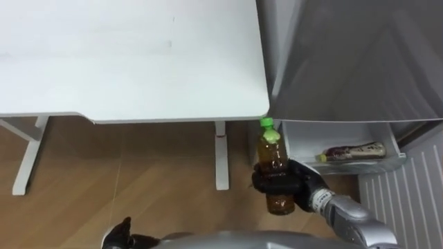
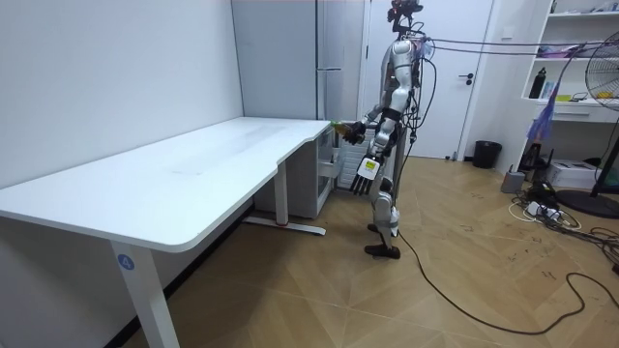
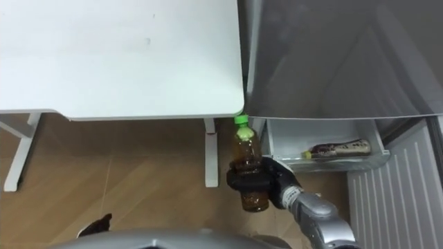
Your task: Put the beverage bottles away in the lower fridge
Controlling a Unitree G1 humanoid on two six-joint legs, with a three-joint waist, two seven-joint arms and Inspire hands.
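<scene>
A brown tea bottle with a green cap stands upright in my right hand, whose fingers are curled round its lower half. It hangs over the wooden floor, just off the table's corner and left of the open lower fridge drawer. A second drink bottle lies on its side in that white drawer. My left hand shows as a dark shape at the bottom left, low by my side. In the room view I stand facing the fridge with the bottle held out in front.
The white table takes up the upper left, its leg close to the bottle. The grey fridge body overhangs the drawer. A ribbed white door panel stands open at the lower right.
</scene>
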